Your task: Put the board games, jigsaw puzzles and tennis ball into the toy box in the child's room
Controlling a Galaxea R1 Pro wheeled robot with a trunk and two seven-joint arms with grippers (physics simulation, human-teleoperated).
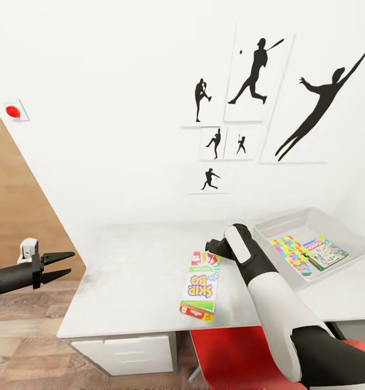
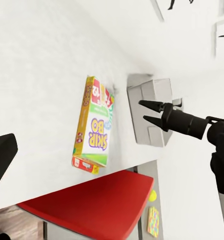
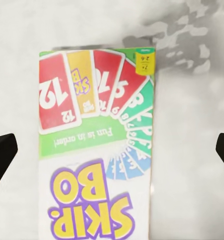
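The SKIP BO board game (image 1: 201,284) lies flat on the table (image 1: 134,271), near its front edge. My right gripper (image 3: 112,150) hovers just above the box's far end, fingers (image 3: 2,155) spread wide open with nothing between them. The left wrist view shows that gripper (image 2: 147,112) open over the same box (image 2: 94,132). At the table's right end, the toy box (image 1: 334,227) holds a jigsaw puzzle (image 1: 291,252) and a green-bordered board game (image 1: 324,252). My left gripper (image 1: 71,262) hangs open, off the table's left side. The tennis ball (image 2: 152,196) and another puzzle (image 2: 153,221) lie past the chair.
A red chair (image 1: 242,357) is tucked under the table's front edge, below my right arm. White drawers (image 1: 123,352) sit under the table's left part. The white wall with baseball silhouettes (image 1: 255,70) stands right behind the table. Wood floor (image 1: 25,336) lies to the left.
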